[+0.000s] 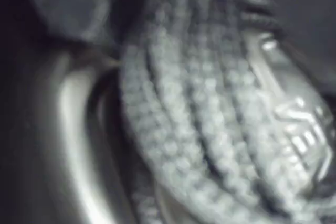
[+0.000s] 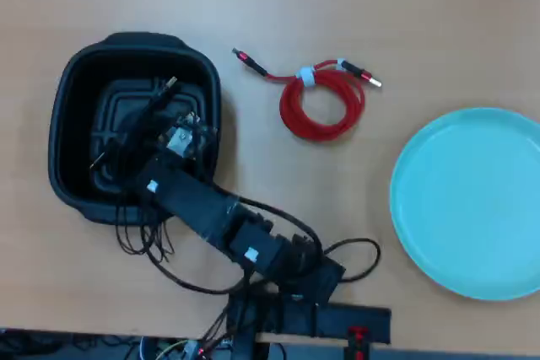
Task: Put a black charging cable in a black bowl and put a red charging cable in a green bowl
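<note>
I had the gripper (image 2: 173,124) down inside the black bowl (image 2: 72,82); black charging cable (image 1: 210,129) filled the blurry wrist view there, probably on the bowl floor; couldn't tell jaw state; red charging cable (image 2: 325,103) lay right of the bowl, green bowl (image 2: 472,208) beyond.

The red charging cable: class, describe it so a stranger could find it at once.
In the overhead view, start at the black bowl and look right across the bare table. The red charging cable lies before the green bowl: a small bright red coil with a white tie.
</note>
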